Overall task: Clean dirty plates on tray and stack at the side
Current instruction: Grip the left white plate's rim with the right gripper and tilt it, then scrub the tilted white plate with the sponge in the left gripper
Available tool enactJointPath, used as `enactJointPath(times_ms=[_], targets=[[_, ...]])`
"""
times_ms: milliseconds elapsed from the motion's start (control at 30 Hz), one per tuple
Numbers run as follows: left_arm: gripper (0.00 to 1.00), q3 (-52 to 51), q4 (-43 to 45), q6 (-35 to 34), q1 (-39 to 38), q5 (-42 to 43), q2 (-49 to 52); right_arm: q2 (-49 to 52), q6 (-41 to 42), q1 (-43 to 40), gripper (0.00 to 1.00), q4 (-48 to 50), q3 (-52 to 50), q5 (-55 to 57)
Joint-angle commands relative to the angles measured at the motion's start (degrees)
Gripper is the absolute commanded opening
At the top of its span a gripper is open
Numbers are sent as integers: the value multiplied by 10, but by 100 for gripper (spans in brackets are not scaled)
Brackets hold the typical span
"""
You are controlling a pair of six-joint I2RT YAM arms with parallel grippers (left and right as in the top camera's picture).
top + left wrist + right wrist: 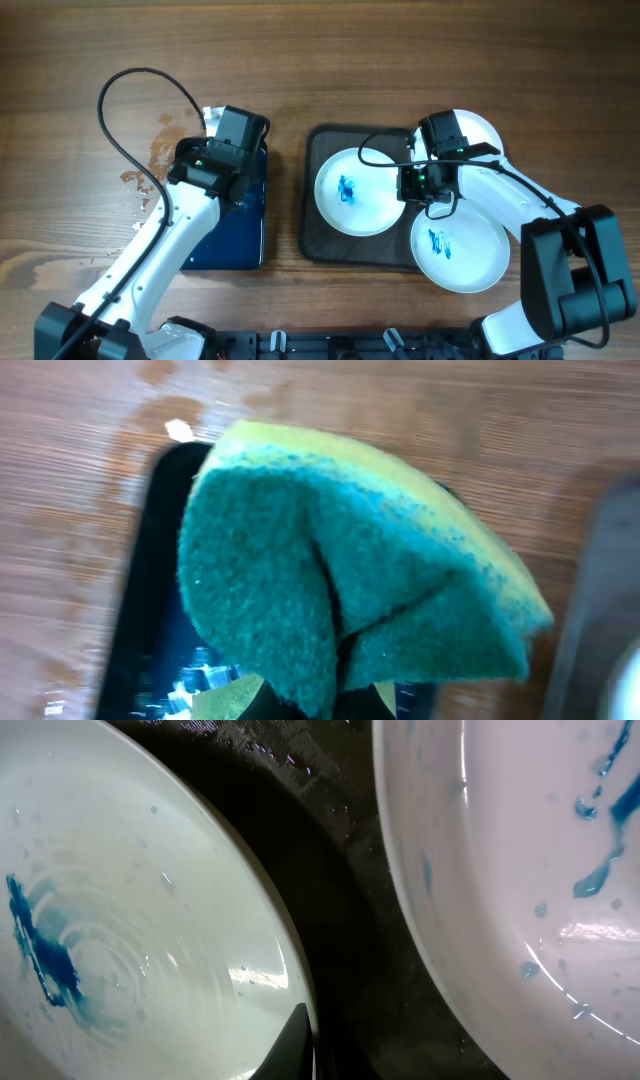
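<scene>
Three white plates show from above. One blue-smeared plate point(350, 190) lies on the dark tray point(315, 235). A second smeared plate point(460, 250) overlaps the tray's front right corner. A third plate point(482, 130) sits at the back right, partly hidden by the arm. My right gripper point(405, 185) is shut on the right rim of the first plate point(130, 920); in the right wrist view one dark finger lies on the rim, with the second plate point(500, 850) across the tray floor point(350, 920). My left gripper point(315, 702) is shut on a folded green-and-yellow sponge point(340, 550).
A smaller dark-blue tray point(235, 245) lies left of the big tray, under my left gripper point(225, 165); it looks wet in the left wrist view. Wet stains point(150, 170) mark the wooden table to its left. A black cable loops over the table at the back left.
</scene>
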Motion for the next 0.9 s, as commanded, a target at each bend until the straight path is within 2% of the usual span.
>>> enactJointPath(times_ms=[0, 33, 100, 133, 200, 333, 500, 600, 767, 867], targets=[[4, 0, 24, -20, -2, 168, -11, -5, -10, 1, 4, -1, -6, 24], [4, 0, 40, -20, -2, 232, -11, -5, -9, 1, 4, -1, -6, 24], [4, 0, 108, -25, -3, 428, -4, -5, -9, 1, 4, 0, -6, 17], [4, 0, 143, -64, -5, 472, 10, -5, -9, 1, 4, 0, -6, 18], [4, 0, 185, -133, -20, 499, 52, -5, -9, 1, 4, 0, -6, 18], [4, 0, 251, -226, -57, 568, 142, -5, -7, 1, 4, -1, -6, 18], [4, 0, 321, -296, -88, 623, 226, -5, -5, 1, 4, -3, -6, 17], [4, 0, 332, -304, -99, 632, 257, -5, -5, 1, 4, -4, -6, 15], [4, 0, 319, -218, -79, 622, 288, -5, -5, 1, 4, -9, -6, 11], [4, 0, 244, -159, -61, 519, 308, -5, -5, 1, 4, -10, -6, 5]])
